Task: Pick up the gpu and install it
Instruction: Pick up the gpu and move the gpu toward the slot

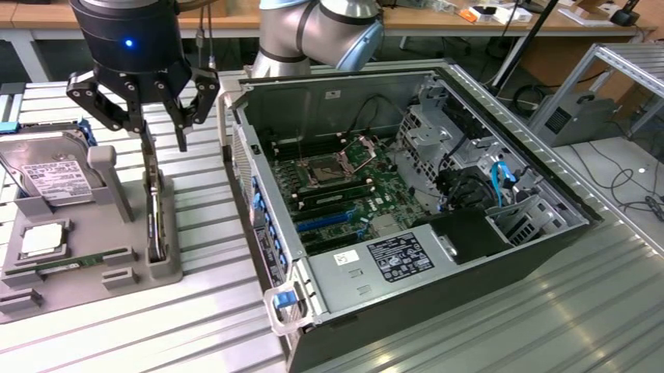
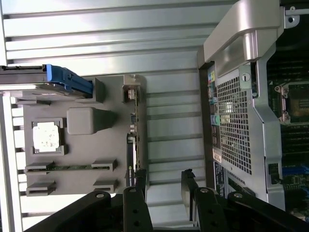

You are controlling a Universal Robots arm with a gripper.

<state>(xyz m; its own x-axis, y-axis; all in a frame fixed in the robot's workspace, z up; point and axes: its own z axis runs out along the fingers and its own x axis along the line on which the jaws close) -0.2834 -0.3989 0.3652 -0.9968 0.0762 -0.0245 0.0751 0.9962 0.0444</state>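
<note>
The gpu (image 1: 155, 214) is a thin dark card standing on its edge in the slot along the grey tray's (image 1: 62, 289) side nearest the computer case. My gripper (image 1: 158, 134) hangs just above the card's far end with its jaws partly open and nothing between them. In the wrist view the gpu (image 2: 132, 140) runs as a narrow strip along the tray's (image 2: 82, 151) edge. One black fingertip (image 2: 141, 178) lines up with the card's end. The gripper (image 2: 164, 182) gap itself lies slightly off the card, toward the case.
The open computer case (image 1: 436, 311) lies on the exterior view's right with its motherboard (image 1: 343, 186) exposed. The tray also carries a silver hard drive (image 1: 47, 172), a square processor (image 1: 42, 239) and a green memory stick (image 1: 73, 264). Ribbed metal tabletop (image 1: 207, 311) separates tray and case.
</note>
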